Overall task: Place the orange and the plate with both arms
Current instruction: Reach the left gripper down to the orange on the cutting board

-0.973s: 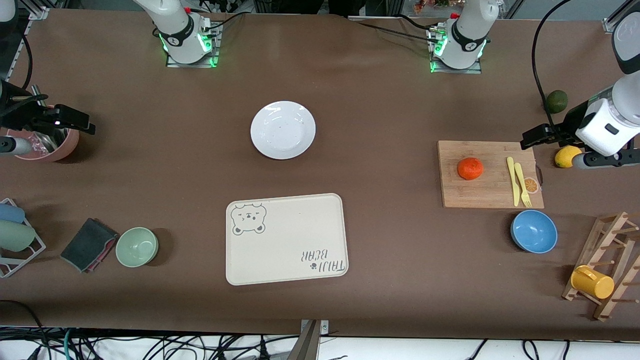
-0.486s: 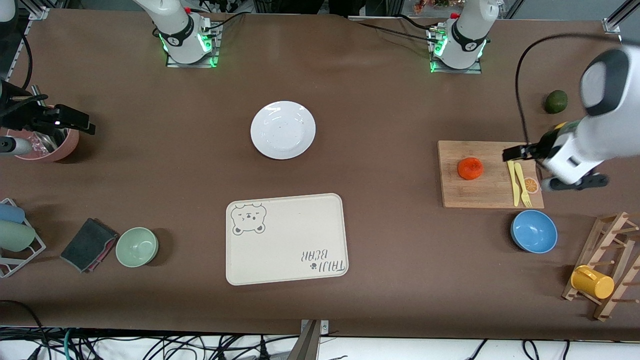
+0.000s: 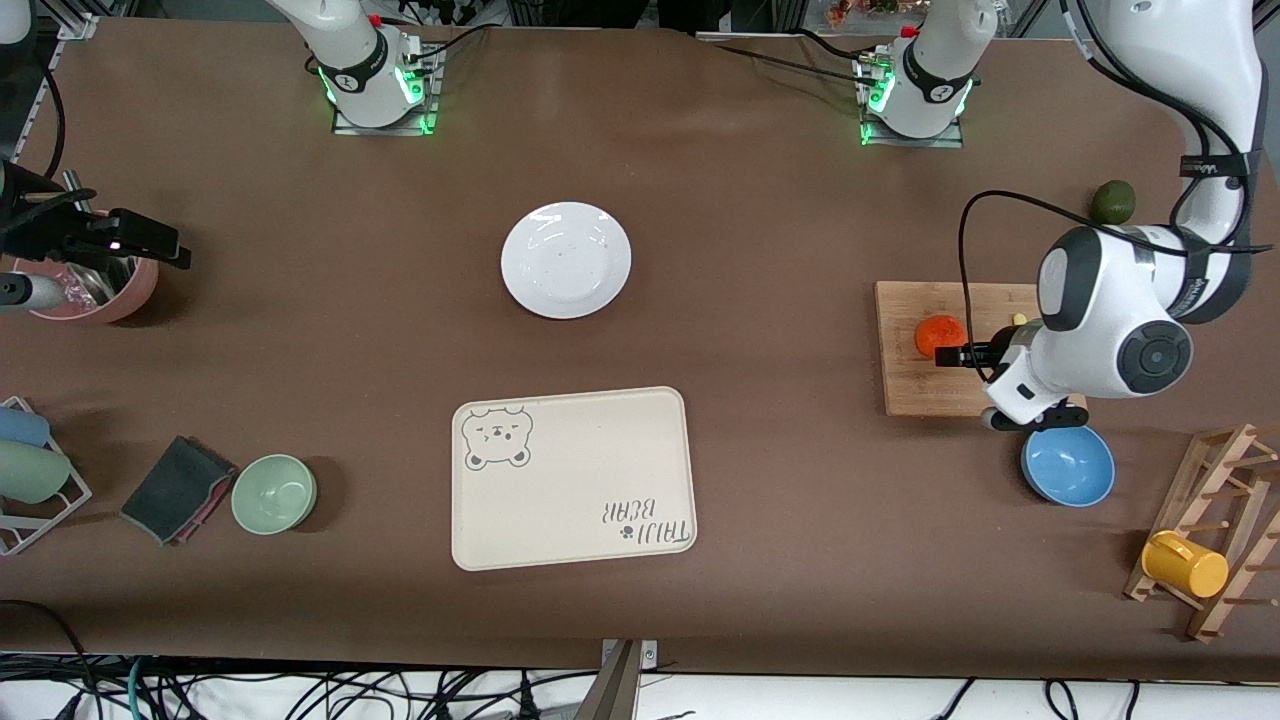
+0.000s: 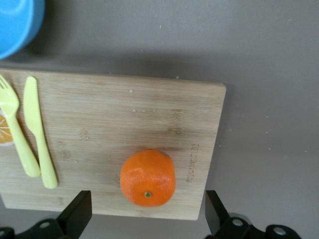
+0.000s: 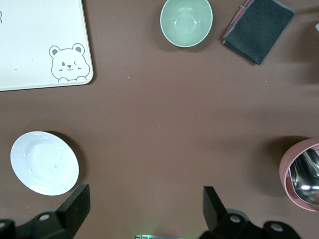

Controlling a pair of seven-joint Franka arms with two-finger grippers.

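Fingers [image 4: 75, 214] spread over orange [image 4: 148, 178] beside knife [image 4: 39, 132], fork [image 4: 14, 127]

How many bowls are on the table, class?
2. The green bowl sits beside the dark cloth, toward the right arm's end. The blue bowl sits nearer the front camera than the cutting board, partly under the left arm.

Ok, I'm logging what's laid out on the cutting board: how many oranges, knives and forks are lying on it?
orange: 1
knife: 1
fork: 1
Total: 3, all on the cutting board
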